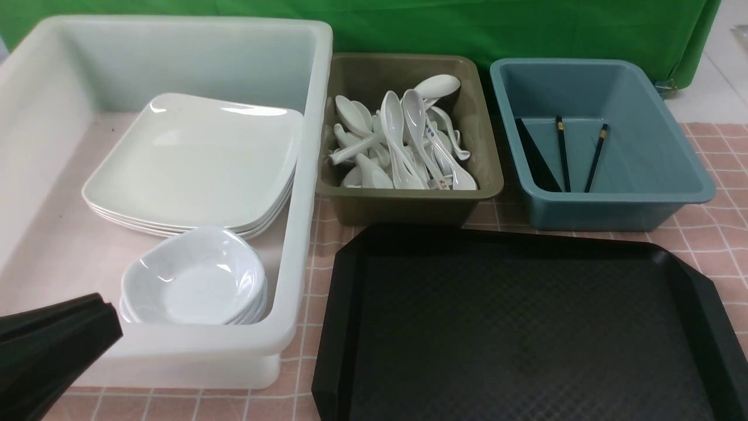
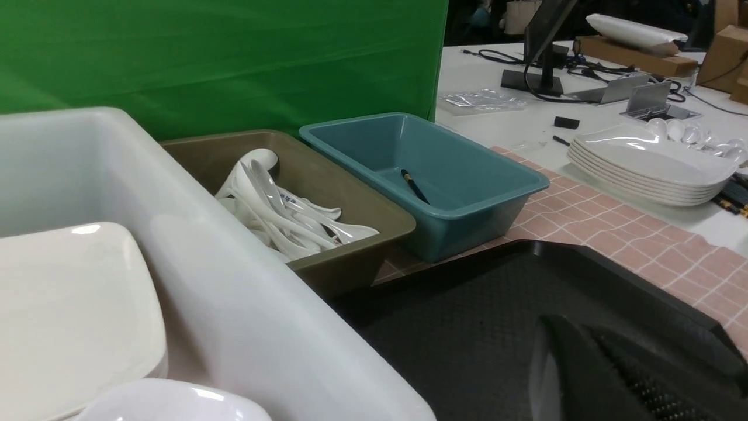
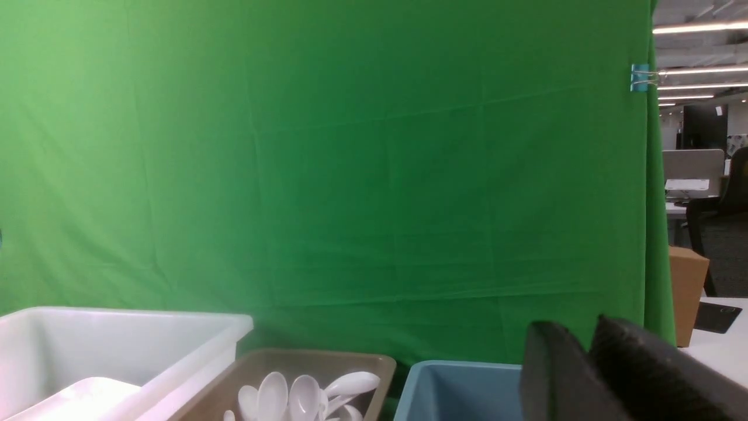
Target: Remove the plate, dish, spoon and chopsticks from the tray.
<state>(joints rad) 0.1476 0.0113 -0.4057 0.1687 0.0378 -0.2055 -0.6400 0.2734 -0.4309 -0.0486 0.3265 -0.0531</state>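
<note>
The black tray (image 1: 526,327) lies at the front right with nothing on it. A stack of white plates (image 1: 193,164) sits in the white tub (image 1: 304,175), with white dishes (image 1: 196,280) stacked in front of them. Several white spoons (image 1: 403,140) fill the olive bin (image 1: 409,207). Black chopsticks (image 1: 562,153) lie in the blue bin (image 1: 613,204). My left gripper (image 1: 111,318) hovers at the tub's near left corner, shut and empty; its wrist view looks across the tub toward the tray (image 2: 497,304). My right gripper (image 3: 575,330) is raised, tips slightly apart, holding nothing.
A green backdrop (image 1: 467,23) hangs behind the three bins. A pink checked cloth (image 1: 719,234) covers the table. In the left wrist view, another stack of white plates (image 2: 643,169) sits on a white table beyond the cloth, near cables and a monitor stand.
</note>
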